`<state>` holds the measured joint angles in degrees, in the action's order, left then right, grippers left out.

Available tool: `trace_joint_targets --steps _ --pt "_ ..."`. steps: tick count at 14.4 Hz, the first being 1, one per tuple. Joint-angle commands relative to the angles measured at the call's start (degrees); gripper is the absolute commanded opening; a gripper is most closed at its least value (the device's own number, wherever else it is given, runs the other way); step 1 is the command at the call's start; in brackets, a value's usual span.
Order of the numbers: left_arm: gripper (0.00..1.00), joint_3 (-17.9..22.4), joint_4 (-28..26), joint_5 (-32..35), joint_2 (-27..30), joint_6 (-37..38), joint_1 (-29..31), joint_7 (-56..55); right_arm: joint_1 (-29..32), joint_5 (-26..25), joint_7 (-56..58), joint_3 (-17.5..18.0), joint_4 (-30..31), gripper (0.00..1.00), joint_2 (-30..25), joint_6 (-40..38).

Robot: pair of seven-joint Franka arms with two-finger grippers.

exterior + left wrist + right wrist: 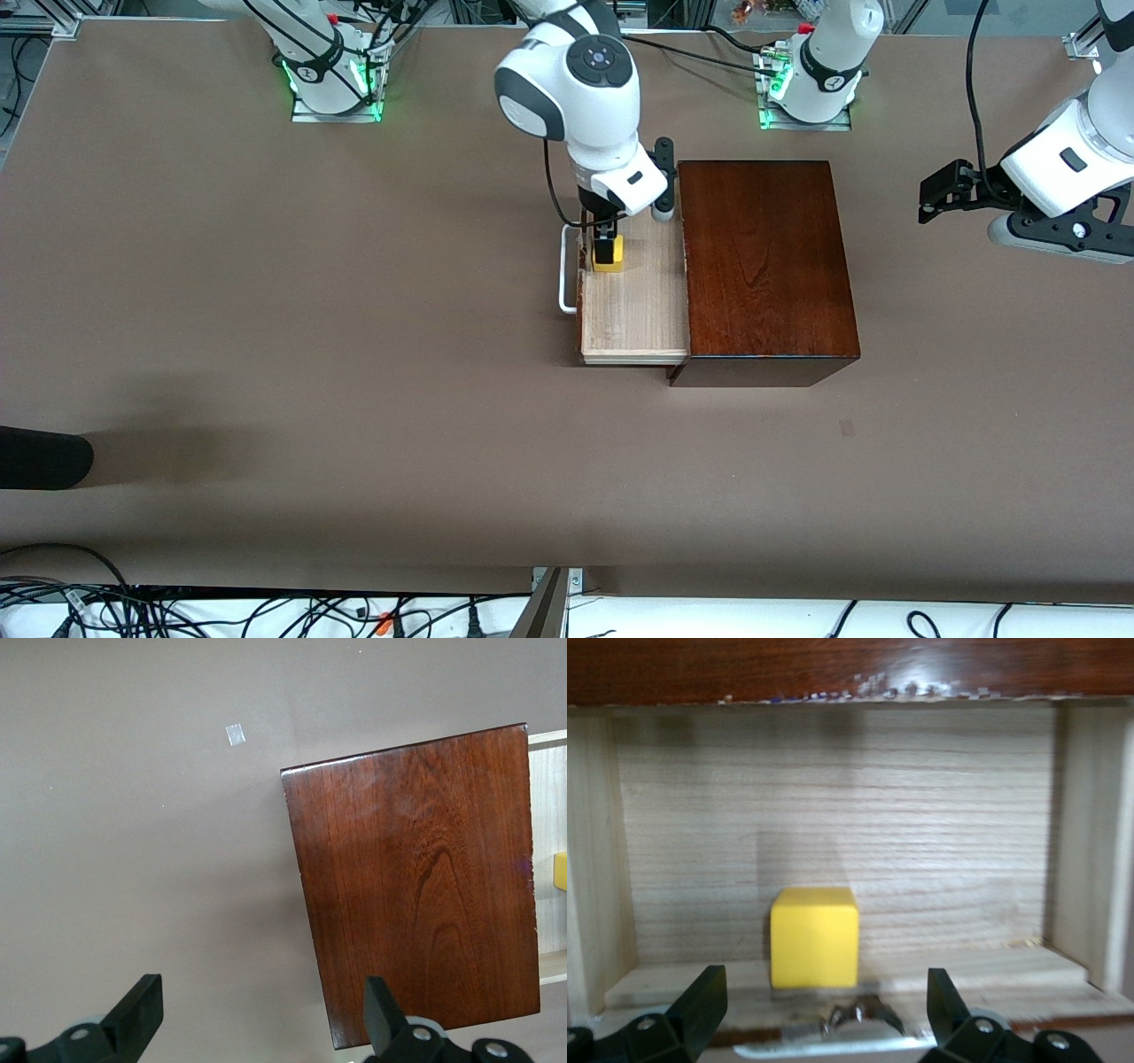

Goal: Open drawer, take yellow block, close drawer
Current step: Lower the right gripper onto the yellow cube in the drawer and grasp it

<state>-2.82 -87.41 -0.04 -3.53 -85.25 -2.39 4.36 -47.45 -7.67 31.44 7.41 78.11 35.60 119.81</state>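
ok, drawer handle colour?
White. The handle on the drawer shows best in the front view.

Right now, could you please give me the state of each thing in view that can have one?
drawer: pulled open
yellow block: in the drawer, not gripped
right gripper: open, over the yellow block
left gripper: open, waiting above the table

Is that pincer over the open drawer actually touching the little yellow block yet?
Apart. The right wrist view shows the right pincer open, both fingers standing wide of the yellow block in the drawer.
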Motion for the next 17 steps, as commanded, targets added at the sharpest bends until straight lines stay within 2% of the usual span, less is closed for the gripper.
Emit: trace_joint_targets --steps 1,15,17 --pt "1.0 0.4 -1.1 0.9 1.0 -0.4 -0.5 1.2 -0.5 -0.9 1.9 0.1 -2.2 1.0 1.8 -0.8" --pt "1.0 0.4 -0.9 0.4 0.7 -0.4 -0.4 1.1 -0.5 -0.9 3.0 0.1 -2.2 1.0 5.3 0.0" --pt "1.0 0.4 -0.8 0.4 0.6 -0.4 -0.4 1.1 -0.5 -0.9 3.1 0.1 -2.1 0.94 5.5 0.6"
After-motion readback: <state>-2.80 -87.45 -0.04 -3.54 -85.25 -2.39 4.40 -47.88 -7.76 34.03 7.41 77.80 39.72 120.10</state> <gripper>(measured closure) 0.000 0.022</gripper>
